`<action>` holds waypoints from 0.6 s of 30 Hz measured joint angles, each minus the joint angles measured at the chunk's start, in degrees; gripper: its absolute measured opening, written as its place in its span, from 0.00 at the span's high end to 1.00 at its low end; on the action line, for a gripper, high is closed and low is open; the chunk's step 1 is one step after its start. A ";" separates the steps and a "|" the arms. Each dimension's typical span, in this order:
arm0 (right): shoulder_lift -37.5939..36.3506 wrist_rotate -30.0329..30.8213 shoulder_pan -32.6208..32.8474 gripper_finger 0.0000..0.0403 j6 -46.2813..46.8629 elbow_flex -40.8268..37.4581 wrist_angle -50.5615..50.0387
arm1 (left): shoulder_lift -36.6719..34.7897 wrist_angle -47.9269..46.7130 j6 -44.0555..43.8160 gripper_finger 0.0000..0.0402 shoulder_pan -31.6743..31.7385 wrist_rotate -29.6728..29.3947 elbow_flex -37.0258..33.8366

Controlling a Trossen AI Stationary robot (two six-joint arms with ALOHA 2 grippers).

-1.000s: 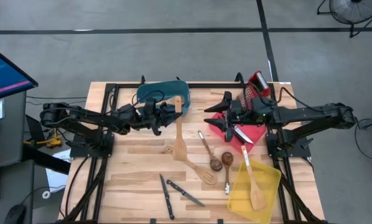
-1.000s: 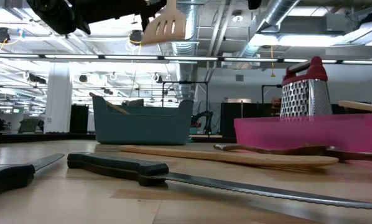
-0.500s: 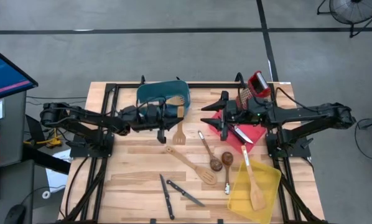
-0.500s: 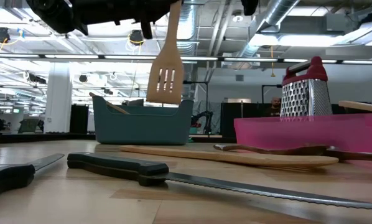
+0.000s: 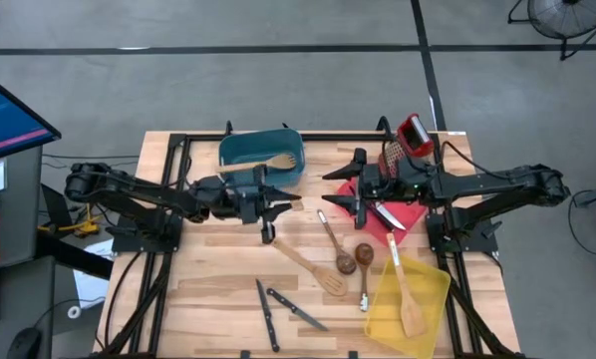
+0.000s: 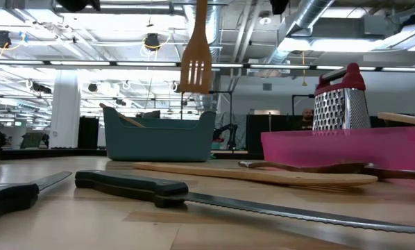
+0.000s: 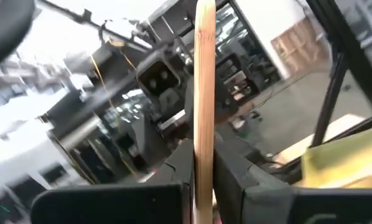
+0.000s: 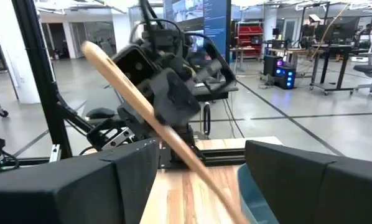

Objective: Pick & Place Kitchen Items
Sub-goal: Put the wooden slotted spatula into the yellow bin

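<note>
my left gripper (image 5: 269, 207) jaws pinch slotted wooden turner (image 6: 196, 48) upright beside teal bin (image 5: 261, 155); right gripper (image 5: 350, 188) over red bin (image 5: 410, 212), jaws spread.

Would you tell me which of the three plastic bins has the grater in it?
The red bin, under the right gripper; the grater stands at its far end. The teal bin and yellow bin hold only wooden utensils.
</note>
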 joint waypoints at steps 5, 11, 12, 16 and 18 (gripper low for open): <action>-1.44 -0.02 1.27 0.38 0.01 0.04 -0.02 | 0.00 -0.15 15.05 0.95 -3.09 -7.07 1.74; -4.55 -0.06 3.06 0.38 -0.12 0.04 -1.66 | 0.00 -0.17 33.73 0.95 -5.79 -11.38 2.20; -4.98 -0.03 3.30 0.38 -0.11 0.04 -1.76 | 0.00 -0.13 36.32 0.95 -6.05 -11.67 2.20; -6.04 -0.02 3.62 0.38 -0.04 0.04 -2.39 | 0.00 -0.13 47.98 0.95 -6.74 -12.37 2.20; -6.14 -0.02 3.62 0.38 0.02 0.04 -2.43 | 0.00 -0.14 54.52 0.95 -6.99 -12.35 2.20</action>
